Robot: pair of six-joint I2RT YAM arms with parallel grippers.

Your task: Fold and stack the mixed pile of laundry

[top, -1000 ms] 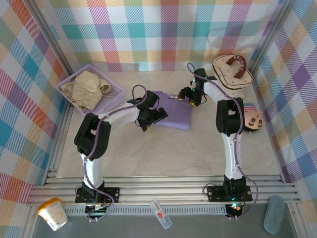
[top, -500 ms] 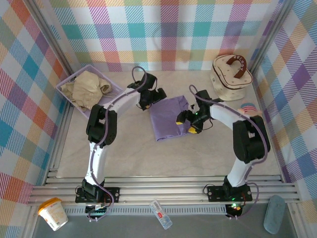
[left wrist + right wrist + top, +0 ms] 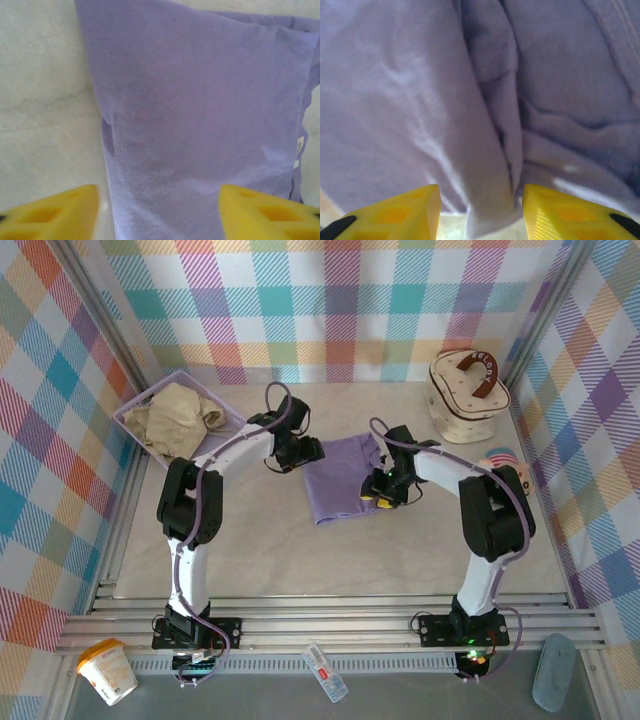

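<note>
Pale marbled surface carries the folded purple T-shirt at its centre. The left gripper sits at the shirt's 10 o'clock corner, fingers spread across its edge. The right gripper, at the 3 o'clock edge, is spread around a fold. The beige garment lies in the basket at 10 o'clock.

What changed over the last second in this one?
The left gripper swung from the near-left edge of the purple T-shirt to its far-left corner; the right gripper went from the far-right corner down its right edge. The T-shirt shifted toward the arms. Unmoved: basket, beige garment, round case.
</note>
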